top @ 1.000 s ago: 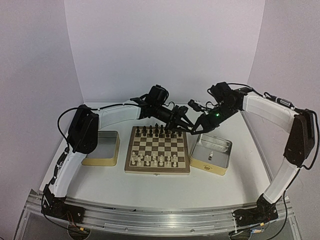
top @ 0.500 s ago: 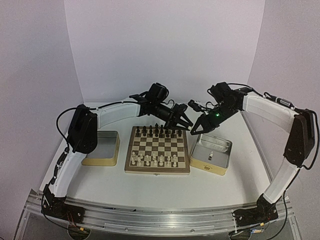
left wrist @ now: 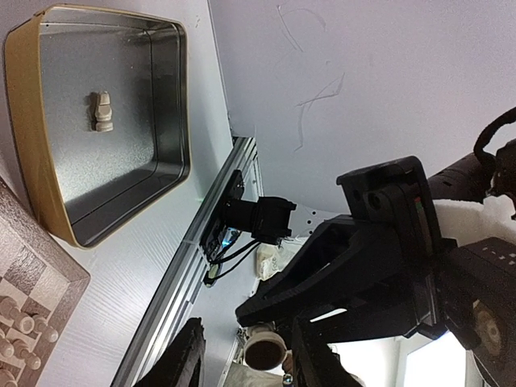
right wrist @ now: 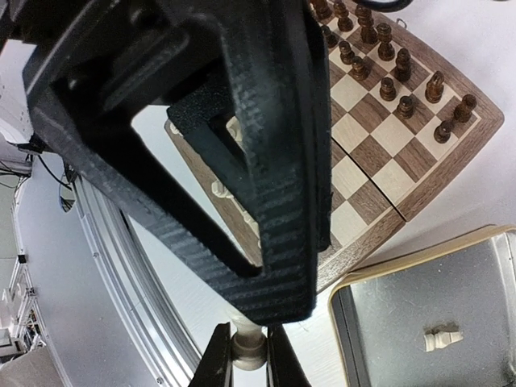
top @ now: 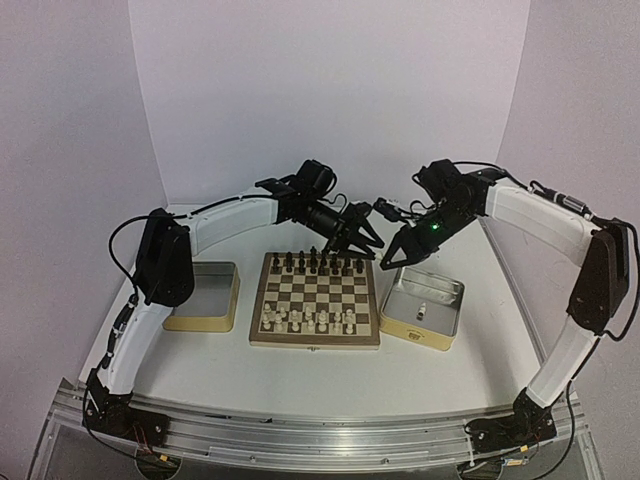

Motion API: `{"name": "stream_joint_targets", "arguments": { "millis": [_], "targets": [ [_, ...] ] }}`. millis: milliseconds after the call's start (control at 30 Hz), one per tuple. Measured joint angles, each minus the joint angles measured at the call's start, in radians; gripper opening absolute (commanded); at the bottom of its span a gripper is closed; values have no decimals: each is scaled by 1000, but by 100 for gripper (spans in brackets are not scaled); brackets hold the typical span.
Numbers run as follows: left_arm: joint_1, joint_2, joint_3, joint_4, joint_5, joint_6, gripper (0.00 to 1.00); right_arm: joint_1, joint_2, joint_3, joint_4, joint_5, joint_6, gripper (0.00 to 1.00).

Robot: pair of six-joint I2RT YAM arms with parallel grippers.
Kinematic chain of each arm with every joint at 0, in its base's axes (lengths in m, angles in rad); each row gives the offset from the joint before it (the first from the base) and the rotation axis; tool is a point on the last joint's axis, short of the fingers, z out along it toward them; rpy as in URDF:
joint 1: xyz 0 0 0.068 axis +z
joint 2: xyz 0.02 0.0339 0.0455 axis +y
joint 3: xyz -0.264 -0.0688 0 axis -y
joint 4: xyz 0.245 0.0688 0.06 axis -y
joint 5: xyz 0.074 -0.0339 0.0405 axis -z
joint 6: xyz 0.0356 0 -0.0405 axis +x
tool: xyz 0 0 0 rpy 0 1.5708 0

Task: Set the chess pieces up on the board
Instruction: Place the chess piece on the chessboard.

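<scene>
Over the far right corner of the board (top: 315, 342), the two grippers meet tip to tip. My right gripper (right wrist: 249, 359) is shut on a cream-white chess piece (right wrist: 248, 348), gripping it by its head end. In the left wrist view the same piece (left wrist: 266, 348) sits between the fingers of my left gripper (left wrist: 251, 361), which is open, with gaps either side. From above, the left gripper (top: 360, 238) faces the right gripper (top: 392, 256). White pieces (top: 305, 318) fill the board's near rows and dark ones (top: 315, 262) the far rows.
A metal tin (top: 440, 338) right of the board holds one white piece (top: 422, 311), also visible as a piece (right wrist: 442, 339) in the right wrist view. Another tin (top: 203, 318) lies left of the board. Purple walls close in the back and sides.
The left gripper has risen slightly off the board's far edge and its jaws have widened around the piece. The right arm has hardly moved.
</scene>
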Motion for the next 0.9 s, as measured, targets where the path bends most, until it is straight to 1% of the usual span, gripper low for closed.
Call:
{"name": "stream_joint_targets", "arguments": {
  "millis": [333,667,900],
  "targets": [
    [0,0,0,-57,-5,42,35,17,22,16,-26,7,-11,0],
    [0,0,2,-109,-3,73,37,17,39,23,-29,18,-15,0],
    [0,0,2,-114,11,84,36,17,52,33,-31,22,-15,0]
  ]
}}
